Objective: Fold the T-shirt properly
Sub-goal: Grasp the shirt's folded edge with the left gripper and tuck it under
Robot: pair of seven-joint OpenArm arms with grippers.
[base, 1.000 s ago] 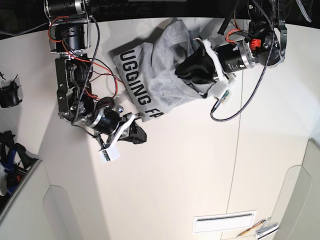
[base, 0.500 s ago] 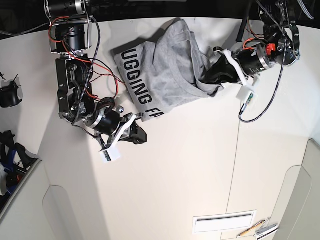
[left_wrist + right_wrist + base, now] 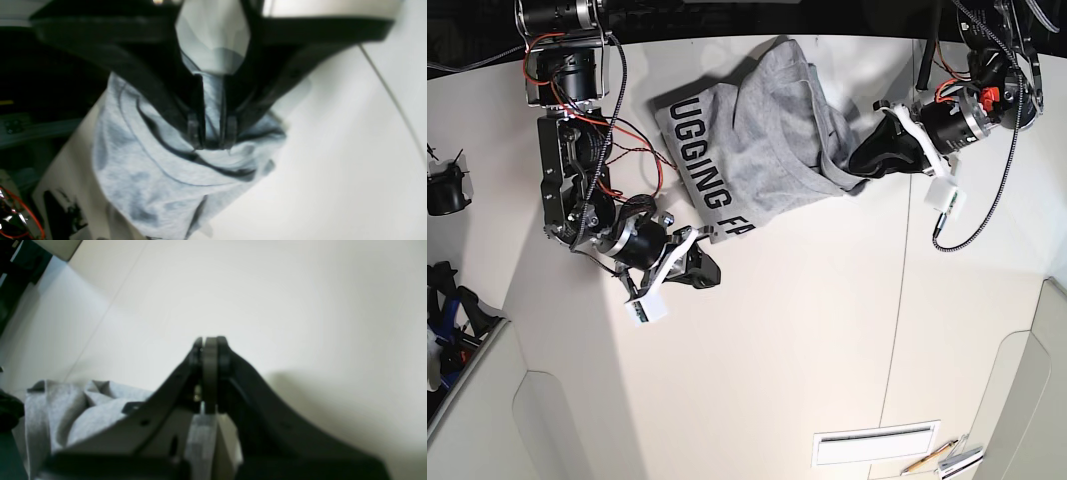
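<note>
The heather-grey T-shirt (image 3: 757,140) lies bunched at the back of the white table, with black block capitals showing along its left side. My left gripper (image 3: 859,165) is at the shirt's right edge. In the left wrist view it (image 3: 211,136) is slightly open and empty above the T-shirt (image 3: 160,173), with grey cloth showing in the narrow gap between the fingers. My right gripper (image 3: 710,272) hangs above the table just in front of the shirt's lettered hem. Its jaws (image 3: 208,341) are pressed together with nothing in them, and the T-shirt (image 3: 60,410) is behind it.
A black cable (image 3: 972,215) loops down from the left arm over the table. A slotted plate (image 3: 875,443) and some pens (image 3: 947,458) lie near the front edge. A black device (image 3: 447,185) sits at the far left. The table's dark back edge runs just behind the shirt.
My left gripper has moved right, off the top of the shirt. The right arm has stayed put.
</note>
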